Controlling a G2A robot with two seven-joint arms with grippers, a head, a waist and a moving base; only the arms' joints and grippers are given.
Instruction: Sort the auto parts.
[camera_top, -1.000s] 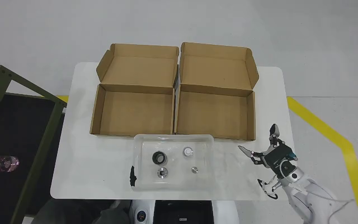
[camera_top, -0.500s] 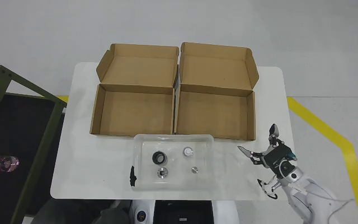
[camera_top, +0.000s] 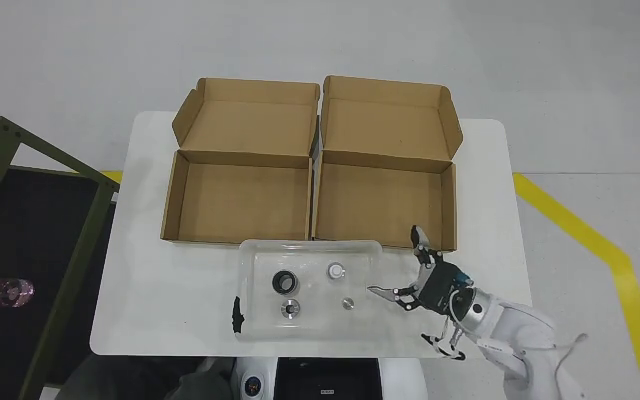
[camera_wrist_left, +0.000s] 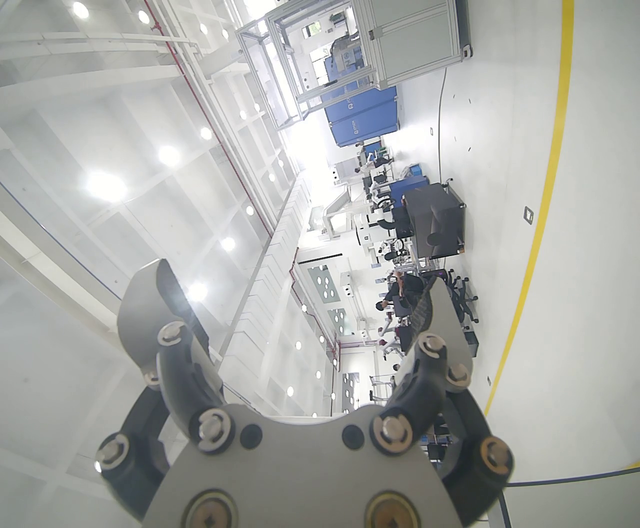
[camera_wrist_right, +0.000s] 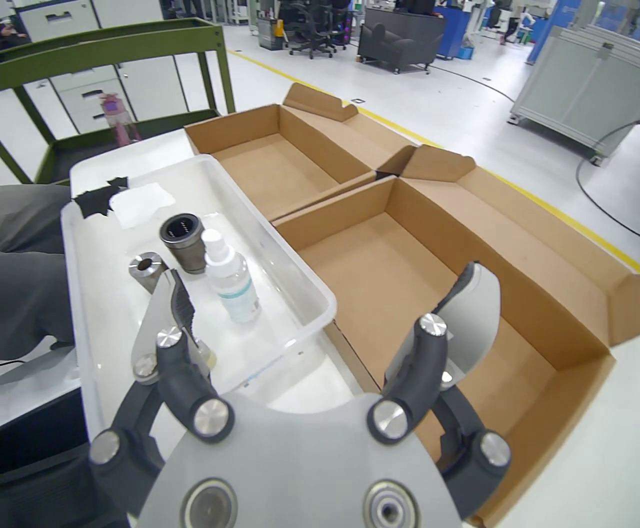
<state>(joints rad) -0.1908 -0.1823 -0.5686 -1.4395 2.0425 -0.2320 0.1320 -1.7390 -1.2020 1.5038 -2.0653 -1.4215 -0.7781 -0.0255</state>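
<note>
A clear plastic tray (camera_top: 310, 243) at the table's front holds a black ring-shaped bearing (camera_top: 284, 283), a small white bottle (camera_top: 337, 270), a metal cylinder (camera_top: 290, 308) and a small metal piece (camera_top: 348, 303). My right gripper (camera_top: 396, 264) hangs open just beside the tray's right end, nothing between its fingers. In the right wrist view the right gripper (camera_wrist_right: 324, 282) looks over the tray (camera_wrist_right: 300, 270) at the bearing (camera_wrist_right: 182, 240), bottle (camera_wrist_right: 232, 280) and cylinder (camera_wrist_right: 145, 267). My left gripper (camera_wrist_left: 290, 290) is open and empty, pointing up into the room.
Two open cardboard boxes stand side by side behind the tray, the left box (camera_top: 240, 200) and the right box (camera_top: 385, 205), both bare inside. A black scrap (camera_top: 238, 315) lies at the tray's left end. A green cart (camera_top: 40, 200) stands left of the table.
The right arm has swung left from the table's right front corner to the tray's right end, its gripper still open. The tray's contents have not moved.
</note>
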